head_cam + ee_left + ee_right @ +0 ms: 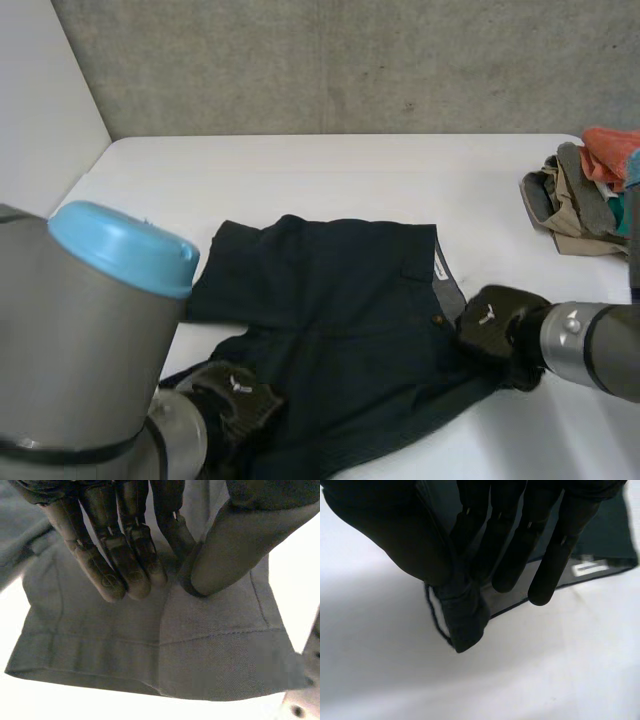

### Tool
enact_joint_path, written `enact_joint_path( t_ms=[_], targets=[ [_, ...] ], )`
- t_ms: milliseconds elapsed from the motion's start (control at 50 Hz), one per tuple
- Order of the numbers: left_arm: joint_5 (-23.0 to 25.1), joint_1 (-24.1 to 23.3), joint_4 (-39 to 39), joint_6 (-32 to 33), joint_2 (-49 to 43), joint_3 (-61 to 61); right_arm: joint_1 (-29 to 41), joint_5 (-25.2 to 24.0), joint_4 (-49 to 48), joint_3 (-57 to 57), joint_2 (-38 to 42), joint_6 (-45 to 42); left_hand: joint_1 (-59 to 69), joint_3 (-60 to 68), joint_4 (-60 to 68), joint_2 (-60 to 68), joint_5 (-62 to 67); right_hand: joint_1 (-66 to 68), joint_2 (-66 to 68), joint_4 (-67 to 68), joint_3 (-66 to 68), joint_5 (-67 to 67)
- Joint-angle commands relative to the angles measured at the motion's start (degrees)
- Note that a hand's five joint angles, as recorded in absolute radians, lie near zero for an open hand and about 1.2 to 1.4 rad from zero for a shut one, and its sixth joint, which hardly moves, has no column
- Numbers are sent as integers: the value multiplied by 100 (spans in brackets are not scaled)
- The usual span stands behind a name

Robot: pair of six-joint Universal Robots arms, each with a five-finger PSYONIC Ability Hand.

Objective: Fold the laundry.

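Left arm: broad grey cylindrical joint [85, 350] topped by a round light-blue cap [122, 245]. Right arm: silver-grey metal wrist cylinder [585, 345]. Left hand [235, 395] and right hand [497, 320]: black, with a small white mark on each back and thick segmented fingers [115, 555].

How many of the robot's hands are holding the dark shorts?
2. The left hand pinches the shorts near a leg hem; the right hand pinches their waistband corner.
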Motion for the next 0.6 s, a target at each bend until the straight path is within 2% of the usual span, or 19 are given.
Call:
enact_joint_path(
  t_ms=[20,100,220,360,380,400,420,440,460,480,600],
  targets=[
    [-587,545,402,741,-889,1344,360,534,-1238,-668,588,1273,1333,1213,1162,1165,1257,1529,1288,1137,1185,1187],
    [-720,880,744,1392,-1399,2312,501,895,-1959,-1107,948,1792,1333,1213,1162,1165,1257,1529,1288,1137,1185,1187],
    [-772,1311,1562,2263,-2568,4122,739,1352,-3804,-1723,1677,2320,1333,1213,1162,1165,1257,1529,1288,1137,1185,1187],
    [-693,1601,2002,2923,-4045,5969,906,1423,-5923,-2399,2837,2285,1333,1213,1162,1165,1257,1477,1236,1085,1133,1135],
    [-685,1628,2037,2967,-4177,6109,915,1414,-6099,-2479,2986,2285,1333,1213,1162,1165,1257,627,386,235,283,285],
    [-641,1654,2107,3037,-4369,6346,949,1405,-6388,-2688,3318,2268,1333,1213,1162,1165,1257,-1813,-2054,-2205,-2157,-2155],
    [-597,1663,2168,3037,-4441,6444,985,1423,-6504,-2812,3470,2250,1333,1213,1162,1165,1257,-3653,-3893,-4044,-3996,-3995],
    [-562,1654,2221,3037,-4502,6506,1020,1440,-6566,-2918,3619,2233,319,199,148,151,243,-5471,-5712,-5863,-5815,-5813],
    [-501,1663,2317,3020,-4538,6567,1055,1458,-6575,-3023,3751,2206,-1756,-1876,-1927,-1924,-1832,-5471,-5712,-5863,-5815,-5813],
    [-456,1663,2510,2994,-4564,6611,1116,1502,-6558,-3207,3979,2102,-5667,-5787,-5838,-5835,-5743,-5471,-5712,-5863,-5815,-5813],
    [-552,1628,3336,2695,-4092,6052,1082,1730,-6400,-3298,3991,1845,-5667,-5787,-5838,-5835,-5743,-5471,-5712,-5863,-5815,-5813]
  ],
)
